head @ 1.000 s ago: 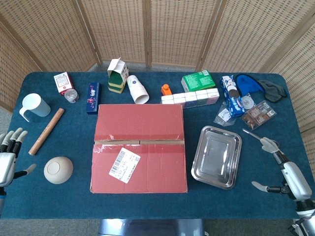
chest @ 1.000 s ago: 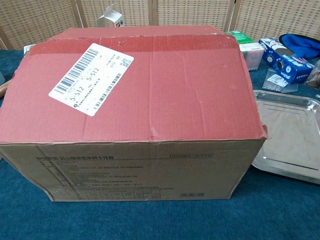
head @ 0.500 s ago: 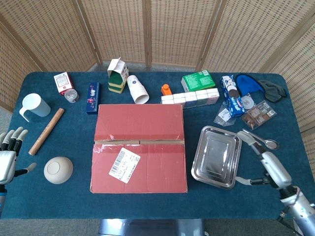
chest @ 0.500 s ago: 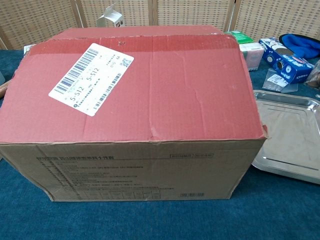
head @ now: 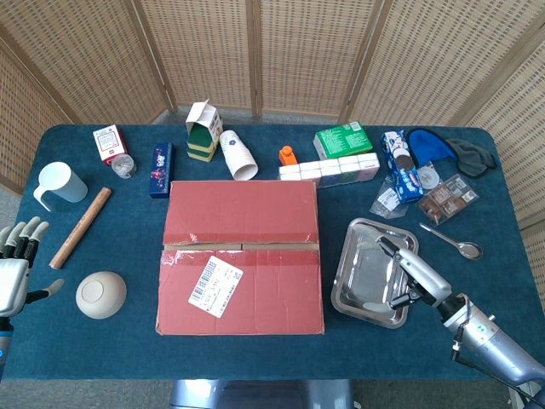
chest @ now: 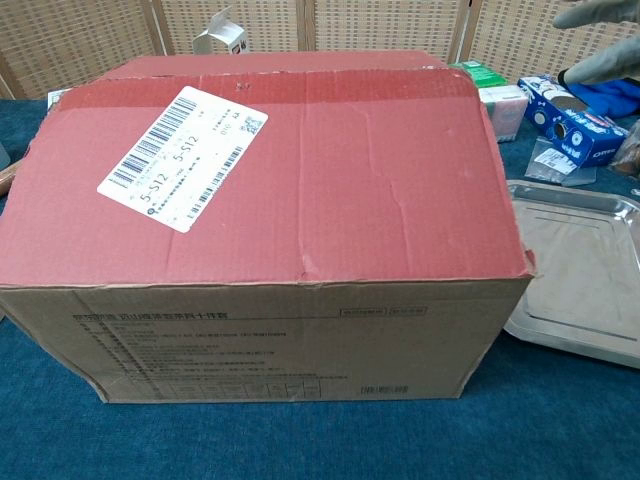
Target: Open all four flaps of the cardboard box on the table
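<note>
The cardboard box [head: 243,254] stands in the middle of the table with its red top flaps lying flat and closed; a white barcode label [head: 215,286] is stuck on the near flap. The chest view shows the same box [chest: 270,190] filling most of the frame. My right hand [head: 412,275] hovers over the steel tray, right of the box, fingers spread and holding nothing; its fingertips [chest: 600,40] show at the chest view's top right corner. My left hand [head: 15,271] waits at the table's left edge, fingers apart and empty, far from the box.
A steel tray [head: 362,256] lies right of the box, a spoon [head: 451,240] beyond it. A bowl [head: 100,294], wooden stick [head: 80,227] and white mug [head: 58,184] sit on the left. Cartons, a paper cup [head: 238,155] and snack packs line the far side.
My right hand has swung leftward from the table's right edge to above the steel tray, entering the chest view's corner. The left hand and the box have stayed still.
</note>
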You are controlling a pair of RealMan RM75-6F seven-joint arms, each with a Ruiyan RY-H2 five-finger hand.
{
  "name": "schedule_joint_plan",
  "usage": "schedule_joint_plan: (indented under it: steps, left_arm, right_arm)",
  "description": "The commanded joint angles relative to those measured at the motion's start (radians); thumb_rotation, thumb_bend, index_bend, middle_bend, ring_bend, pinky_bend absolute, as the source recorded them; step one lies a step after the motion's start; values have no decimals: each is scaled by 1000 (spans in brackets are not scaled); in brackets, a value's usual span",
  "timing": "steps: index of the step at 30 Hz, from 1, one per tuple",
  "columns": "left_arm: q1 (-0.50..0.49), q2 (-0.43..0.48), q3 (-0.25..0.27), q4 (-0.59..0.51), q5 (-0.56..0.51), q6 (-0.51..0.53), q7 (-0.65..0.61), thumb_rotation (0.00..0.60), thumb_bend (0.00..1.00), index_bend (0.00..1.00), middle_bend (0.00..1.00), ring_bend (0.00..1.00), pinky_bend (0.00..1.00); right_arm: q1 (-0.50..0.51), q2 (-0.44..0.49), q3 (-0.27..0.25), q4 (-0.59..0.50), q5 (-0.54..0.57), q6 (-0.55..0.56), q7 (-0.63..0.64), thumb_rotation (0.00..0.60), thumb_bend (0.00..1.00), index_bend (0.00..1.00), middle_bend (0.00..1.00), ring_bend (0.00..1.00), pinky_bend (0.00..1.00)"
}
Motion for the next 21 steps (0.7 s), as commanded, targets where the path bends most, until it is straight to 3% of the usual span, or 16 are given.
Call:
schedule_joint_plan:
  steps: [1,21]
  left_arm:
    - [-3,-4,-2,5,-6,-8,1,600,65,0,0,0,0]
    - [-20,-28,-10,44,-37,-52,-1,600,65,0,0,0,0]
  right_arm:
    - [7,0,-6,-1,-14,8,18,600,0,0,22,219,84]
    - [74,-37,-45,-64,-77,-12,1,600,0,0,26,244,86]
